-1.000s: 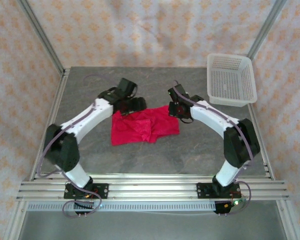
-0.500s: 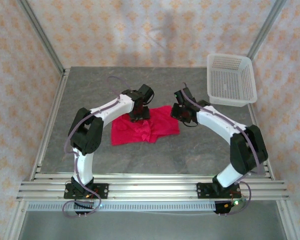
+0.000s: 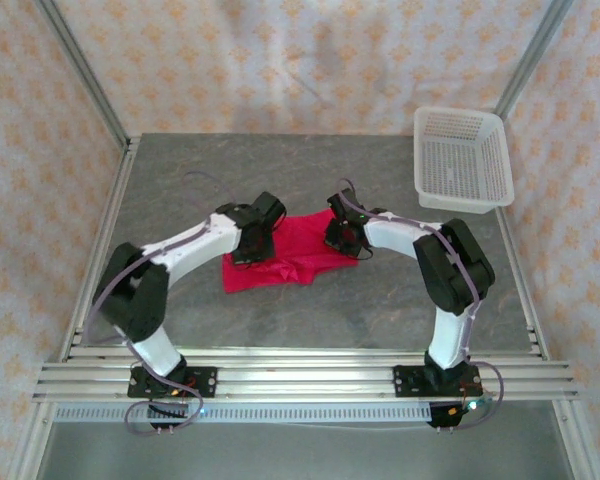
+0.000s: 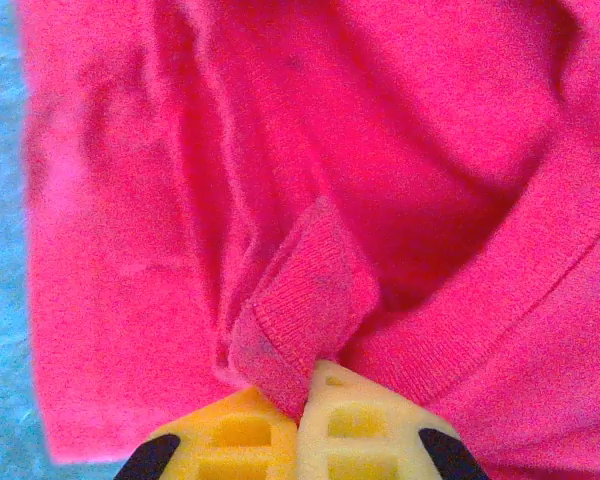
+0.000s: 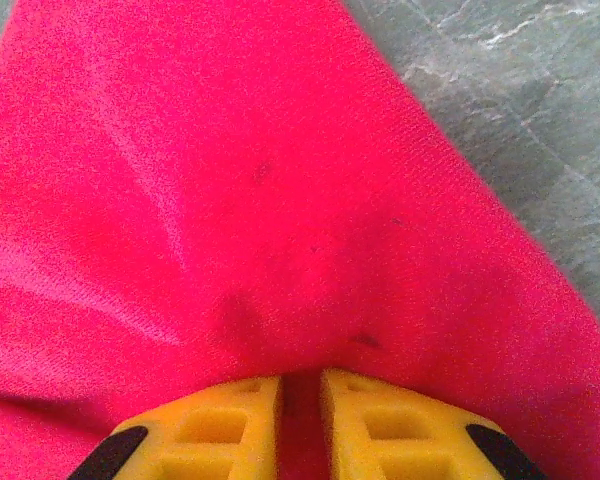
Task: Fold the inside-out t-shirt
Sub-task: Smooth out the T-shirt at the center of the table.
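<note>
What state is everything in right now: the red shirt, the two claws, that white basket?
t-shirt: lying rumpled, not yet neatly folded, pinched at one spot.
left gripper: shut on a raised fold of the t-shirt.
right gripper: part open, resting on the t-shirt's fabric.
basket: upright, open side up, apart from the t-shirt.

The inside-out t-shirt [image 3: 292, 258] lies on the counter [image 3: 180, 180], near its middle. The left end effector [image 3: 248, 244] sits over the t-shirt's left part, with a raised fold of cloth between its fingertips. The right end effector [image 3: 338, 235] sits at the t-shirt's far right corner, with its fingertips apart, pressing on the cloth. The basket [image 3: 462, 160] stands in the counter's far right corner, well apart from the t-shirt.
</note>
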Action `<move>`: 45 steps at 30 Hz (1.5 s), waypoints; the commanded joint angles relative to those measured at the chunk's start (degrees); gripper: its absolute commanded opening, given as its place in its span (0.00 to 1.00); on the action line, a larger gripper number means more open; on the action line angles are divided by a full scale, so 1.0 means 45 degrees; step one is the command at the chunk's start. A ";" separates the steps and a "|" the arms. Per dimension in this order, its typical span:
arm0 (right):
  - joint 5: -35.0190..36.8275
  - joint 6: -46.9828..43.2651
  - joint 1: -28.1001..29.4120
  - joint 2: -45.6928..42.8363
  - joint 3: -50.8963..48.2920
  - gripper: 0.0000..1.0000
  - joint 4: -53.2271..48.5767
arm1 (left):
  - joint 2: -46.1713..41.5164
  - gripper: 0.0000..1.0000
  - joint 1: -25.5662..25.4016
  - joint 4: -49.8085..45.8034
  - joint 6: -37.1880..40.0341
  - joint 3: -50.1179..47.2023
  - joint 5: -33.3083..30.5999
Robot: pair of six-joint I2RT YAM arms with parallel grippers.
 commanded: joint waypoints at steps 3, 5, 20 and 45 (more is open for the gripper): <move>0.0666 -0.0152 -0.0042 0.0355 -0.0010 0.18 -0.0950 | -0.1826 0.05 -0.0068 0.0685 -0.1212 -0.2269 -0.0117; 0.0536 -0.0345 -0.0059 0.0344 0.0178 0.19 -0.1064 | -0.2357 0.09 -0.0063 0.0600 -0.1453 -0.2899 -0.0157; -0.0475 -0.1043 0.0311 -0.1199 0.1212 0.29 -0.1797 | -0.2016 0.59 0.2890 0.1785 -0.0155 -0.1344 0.1986; -0.0366 -0.0442 0.0878 -0.0920 -0.2107 0.40 -0.0782 | 0.1405 0.00 0.3805 0.0760 0.1052 0.4097 0.2743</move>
